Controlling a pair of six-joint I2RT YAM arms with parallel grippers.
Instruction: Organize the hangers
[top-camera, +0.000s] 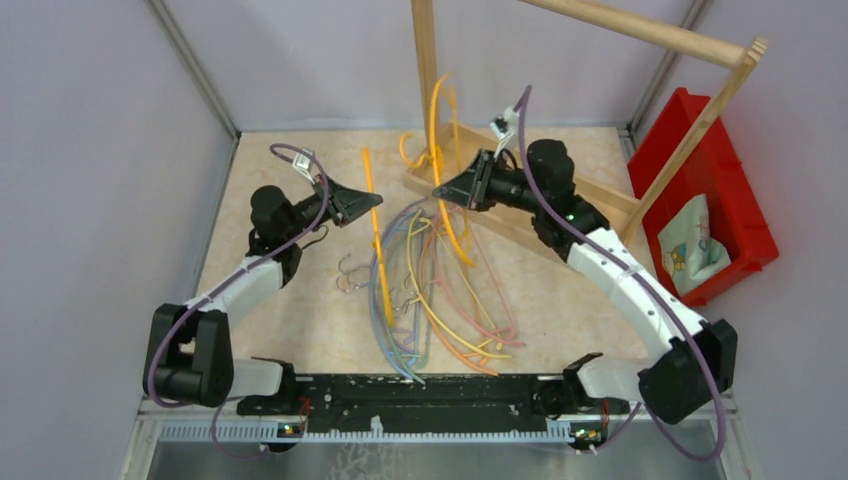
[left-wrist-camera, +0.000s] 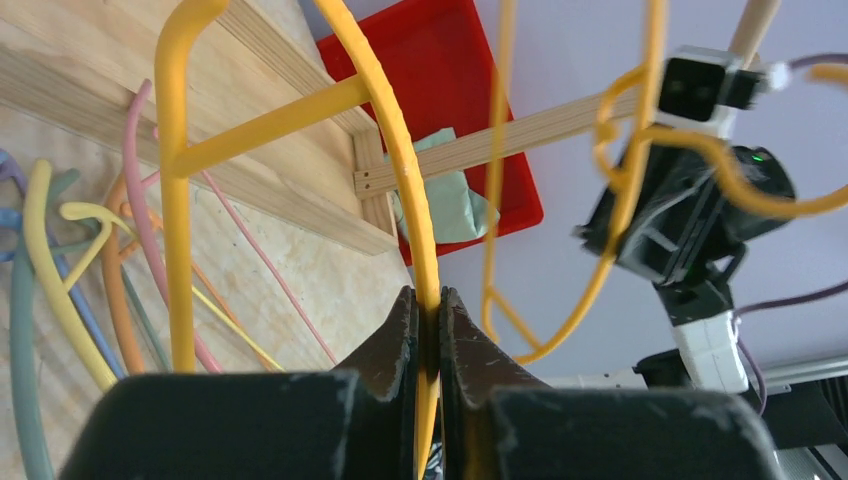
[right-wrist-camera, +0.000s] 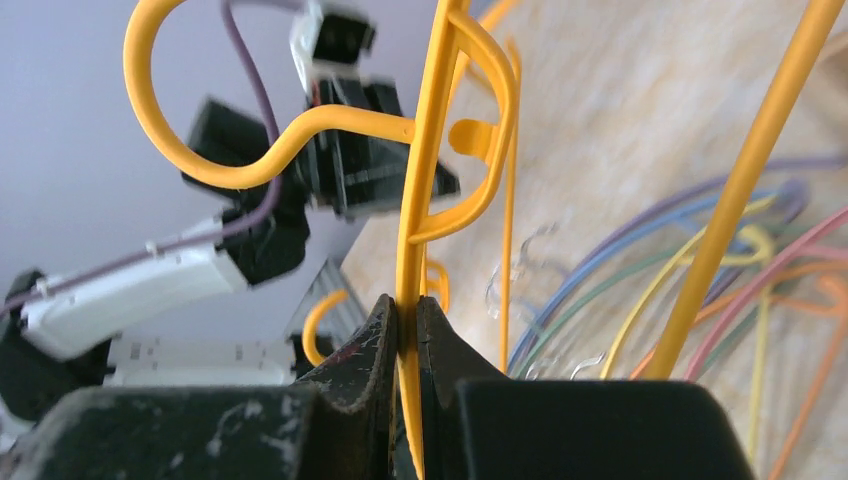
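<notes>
My left gripper (top-camera: 368, 205) (left-wrist-camera: 428, 300) is shut on the thin arm of a yellow hanger (top-camera: 380, 260) (left-wrist-camera: 392, 135), held off the table left of centre. Near the wooden rack's post my right gripper (top-camera: 440, 190) (right-wrist-camera: 408, 305) is shut on a second yellow hanger (top-camera: 436, 110) (right-wrist-camera: 425, 150), which stands upright with its hook curling out to the left. Between the arms, a tangled pile of hangers (top-camera: 440, 300) (right-wrist-camera: 700, 250) in yellow, orange, pink, green, blue and purple lies flat on the table. The two held hangers hang close together.
The wooden rack has a post (top-camera: 425, 60), a slanted top bar (top-camera: 640, 30) and a base board (top-camera: 520, 215) at the back right. A red bin (top-camera: 690, 150) (left-wrist-camera: 440, 80) holding a cloth sits beyond it. Grey walls close the table's sides.
</notes>
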